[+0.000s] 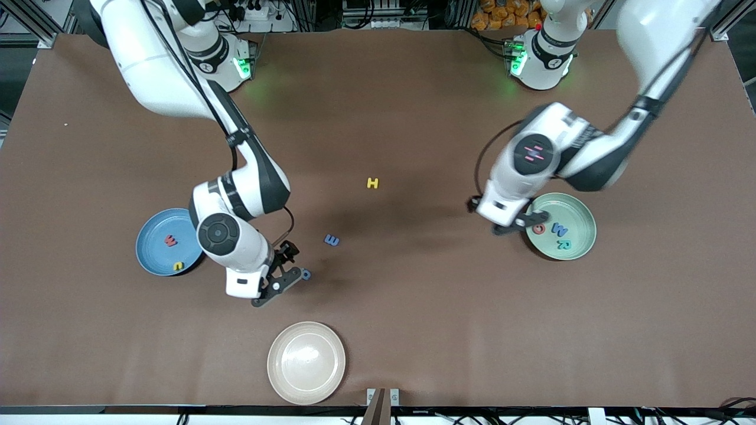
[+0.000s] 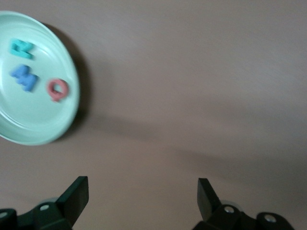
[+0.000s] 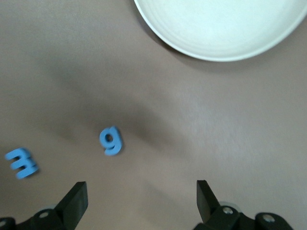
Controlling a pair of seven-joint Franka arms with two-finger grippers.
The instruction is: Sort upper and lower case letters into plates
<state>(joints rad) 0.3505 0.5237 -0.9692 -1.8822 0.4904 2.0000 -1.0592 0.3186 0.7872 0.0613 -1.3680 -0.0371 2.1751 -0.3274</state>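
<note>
The right gripper (image 1: 282,277) hangs low over the table with its jaws spread and nothing between them. Just off its fingertips lies a small blue "g" (image 3: 111,140), and a little farther from the front camera a blue "m" (image 1: 332,239), both on bare table. The blue plate (image 1: 155,251) sits beside this arm toward its end of the table, holding a red letter (image 1: 170,240) and a yellow one (image 1: 178,266); they look lower case, though they are too small to read surely.

The left gripper (image 1: 515,223) is over the rim of the green plate (image 1: 576,251), on the side toward the table's middle, fingers wide apart and empty. In that plate lie a red "Q" (image 2: 57,89), a blue "W" (image 2: 24,78) and a teal "R" (image 2: 21,48), all capitals.

A yellow "H" (image 1: 372,183) rests alone near the table's centre, well apart from both plates. A cream plate (image 1: 306,362) stands empty near the front camera and is no part of the sort.

By my count five letters are placed and three remain: the "g" and "m" seem bound for the blue plate, the "H" for the green. The right gripper looks set to take the "g" next.
</note>
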